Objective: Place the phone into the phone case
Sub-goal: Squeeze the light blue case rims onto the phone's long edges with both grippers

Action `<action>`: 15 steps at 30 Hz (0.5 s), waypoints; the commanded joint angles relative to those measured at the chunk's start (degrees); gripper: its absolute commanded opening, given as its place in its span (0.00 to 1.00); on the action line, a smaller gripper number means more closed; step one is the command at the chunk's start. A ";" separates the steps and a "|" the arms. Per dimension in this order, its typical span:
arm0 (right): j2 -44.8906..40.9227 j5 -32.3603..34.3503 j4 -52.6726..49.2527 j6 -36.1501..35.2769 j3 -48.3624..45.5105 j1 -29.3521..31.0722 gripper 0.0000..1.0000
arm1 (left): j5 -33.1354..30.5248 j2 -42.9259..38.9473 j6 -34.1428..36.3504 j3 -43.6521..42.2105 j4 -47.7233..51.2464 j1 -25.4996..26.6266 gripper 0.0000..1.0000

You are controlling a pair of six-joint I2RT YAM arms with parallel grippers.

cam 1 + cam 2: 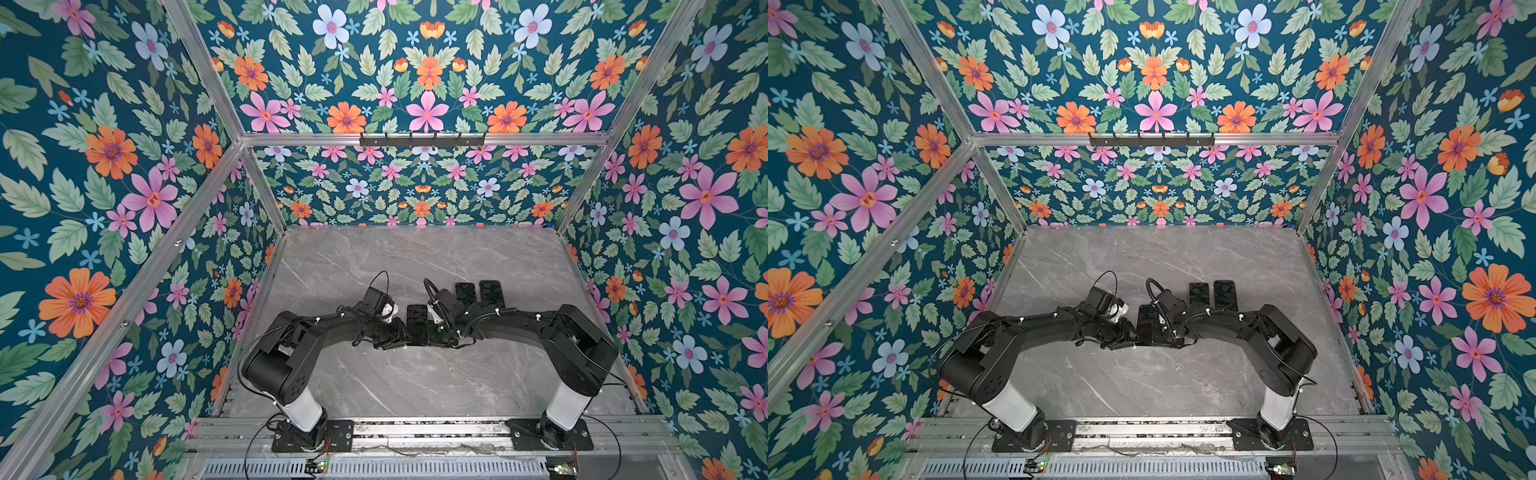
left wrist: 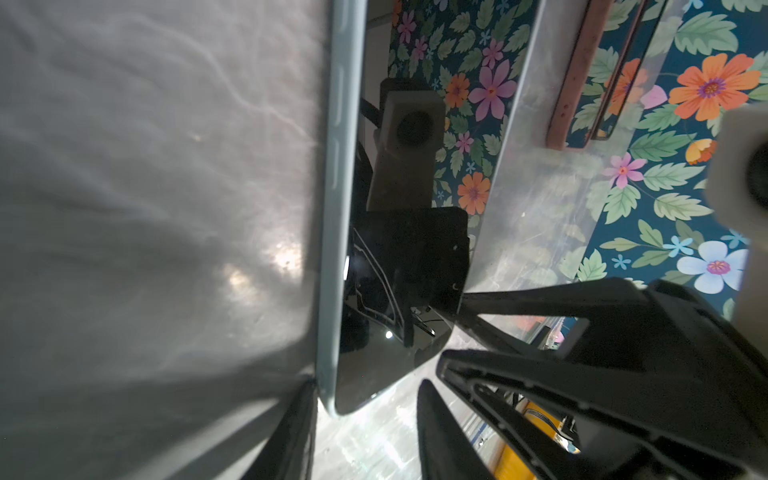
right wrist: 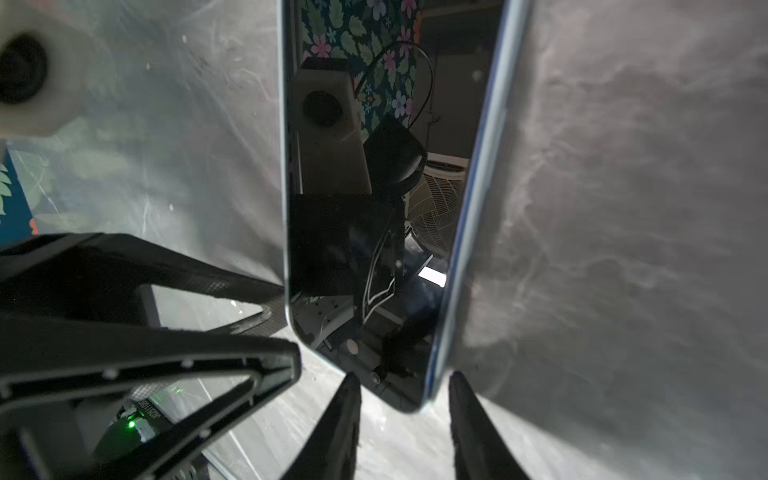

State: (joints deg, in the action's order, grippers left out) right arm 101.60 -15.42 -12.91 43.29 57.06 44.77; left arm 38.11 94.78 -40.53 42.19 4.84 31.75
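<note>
Two tools at the phone (image 1: 417, 318), flat on the counter (image 1: 415, 257). Left tool (image 2: 365, 386) and right tool (image 3: 403, 376) straddle its near end, jaws parted, gripping nothing.

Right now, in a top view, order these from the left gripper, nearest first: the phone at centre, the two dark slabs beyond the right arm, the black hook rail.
From the left gripper:
1. phone, at its fingertips, centre.
2. inner dark slab, farther back, to the right.
3. outer dark slab, beside it, further right.
4. hook rail, high at the back.
</note>
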 commanded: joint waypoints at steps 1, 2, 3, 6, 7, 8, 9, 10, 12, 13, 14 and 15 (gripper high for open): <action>0.70 -1.36 1.83 0.83 0.02 -0.15 0.33 | -1.03 0.64 -0.77 -0.53 0.62 0.07 0.42; 0.91 -1.50 2.00 0.83 -0.01 -0.13 0.33 | -1.02 0.67 -0.91 -0.46 0.43 0.09 0.41; 1.13 -1.62 2.12 0.83 0.01 -0.11 0.31 | -0.98 0.67 -0.95 -0.57 0.34 0.22 0.41; 1.15 -1.72 2.20 0.79 0.10 -0.13 0.27 | -0.84 0.79 -1.04 -0.54 0.08 0.28 0.41; 1.04 -1.67 2.21 0.83 0.01 -0.13 0.26 | -0.83 0.76 -1.07 -0.49 0.00 0.41 0.41; 1.05 -1.63 2.16 0.83 0.05 -0.13 0.25 | -0.75 0.75 -1.19 -0.50 -0.09 0.50 0.40; 0.93 -1.59 2.15 0.83 0.03 -0.13 0.24 | -0.75 0.77 -1.21 -0.50 -0.18 0.51 0.40; 0.83 -1.54 2.09 0.83 -0.02 -0.13 0.23 | -0.75 0.75 -1.26 -0.48 -0.18 0.55 0.40; 0.80 -1.54 2.18 0.79 -0.06 -0.13 0.21 | -0.71 0.67 -1.30 -0.45 -0.27 0.68 0.40; 0.72 -1.54 2.16 0.91 -0.10 -0.14 0.20 | -0.73 0.65 -1.28 -0.45 -0.27 0.70 0.40; 0.78 -1.55 2.30 0.94 -0.14 -0.12 0.19 | -0.75 0.52 -1.34 -0.53 -0.27 0.77 0.40; 0.75 -1.63 2.28 1.00 -0.14 -0.10 0.18 | -0.75 0.41 -1.44 -0.57 -0.35 0.72 0.40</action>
State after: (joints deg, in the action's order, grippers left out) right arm 102.35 -15.40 -13.04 43.94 56.95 44.45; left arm 38.63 94.98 -41.82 41.93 3.49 32.21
